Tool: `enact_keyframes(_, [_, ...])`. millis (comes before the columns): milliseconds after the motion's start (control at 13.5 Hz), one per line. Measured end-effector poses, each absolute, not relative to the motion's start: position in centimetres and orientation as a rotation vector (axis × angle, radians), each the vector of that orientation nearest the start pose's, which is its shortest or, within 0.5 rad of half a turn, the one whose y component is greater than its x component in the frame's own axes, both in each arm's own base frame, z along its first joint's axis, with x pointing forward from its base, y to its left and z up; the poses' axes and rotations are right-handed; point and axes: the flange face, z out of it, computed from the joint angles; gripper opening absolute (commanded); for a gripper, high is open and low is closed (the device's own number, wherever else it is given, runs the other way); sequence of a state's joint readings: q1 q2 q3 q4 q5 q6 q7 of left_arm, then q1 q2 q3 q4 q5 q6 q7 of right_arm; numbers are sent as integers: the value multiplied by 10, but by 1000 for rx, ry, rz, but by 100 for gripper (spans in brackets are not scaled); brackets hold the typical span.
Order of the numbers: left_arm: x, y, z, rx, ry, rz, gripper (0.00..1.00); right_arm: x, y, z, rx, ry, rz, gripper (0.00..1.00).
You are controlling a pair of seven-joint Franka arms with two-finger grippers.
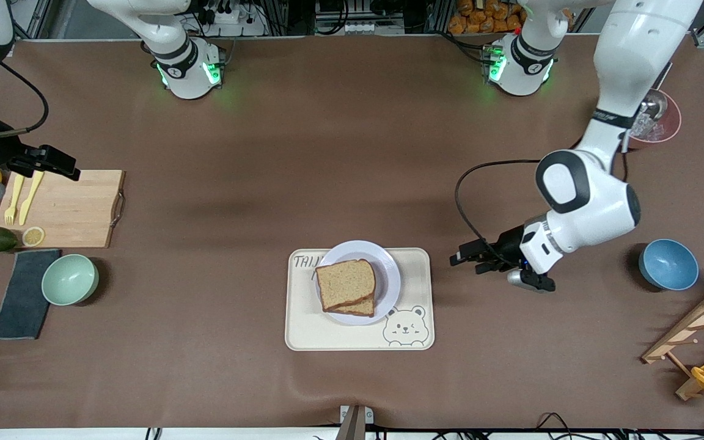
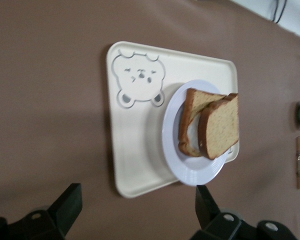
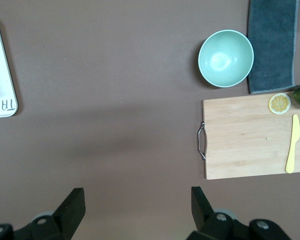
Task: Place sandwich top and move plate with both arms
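The sandwich top point(image 1: 346, 283) lies on a second slice, of which a broad part pokes out at the edge nearer the front camera, but I cannot make out any filling between them. Both sit on the plate point(image 1: 388, 269), which rests on the cream bear-print tray point(image 1: 327, 333); the plate covers part of the tray's printed lettering.

Largest first, the brown table point(image 1: 266, 171) carries everything. My left arm point(image 1: 590, 201) bends down from its base, and my left gripper point(image 1: 463, 259) hangs well above the table just beside the tray, toward the left arm's end, fingers spread wide with nothing between them. My right arm waits at its end of the table; my right gripper point(image 3: 138, 209) is over bare cloth beside the wooden cutting board point(image 1: 71, 208), also spread apart and empty, and in the front view only the arm behind it is cut off.

Smaller things: a grey cloth point(image 1: 22, 293), a green bowl point(image 1: 69, 279), a blue bowl point(image 1: 668, 264), a yellow knife point(image 3: 292, 144) and a lemon slice point(image 3: 280, 103).
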State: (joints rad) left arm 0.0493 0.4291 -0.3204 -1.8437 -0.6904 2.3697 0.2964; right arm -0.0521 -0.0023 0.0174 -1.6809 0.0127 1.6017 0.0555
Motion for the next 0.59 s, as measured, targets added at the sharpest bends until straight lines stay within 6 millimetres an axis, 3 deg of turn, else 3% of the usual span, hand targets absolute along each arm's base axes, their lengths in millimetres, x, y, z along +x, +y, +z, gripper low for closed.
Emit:
enact_keyframes(296, [617,-124,363,2692,-80,-8,100,552,-18,577,-3125,142,118,94])
enact_keyframes(593, [599,-126,405,2868,-47,-62,100,552,-19,577,-3125,145,117,94])
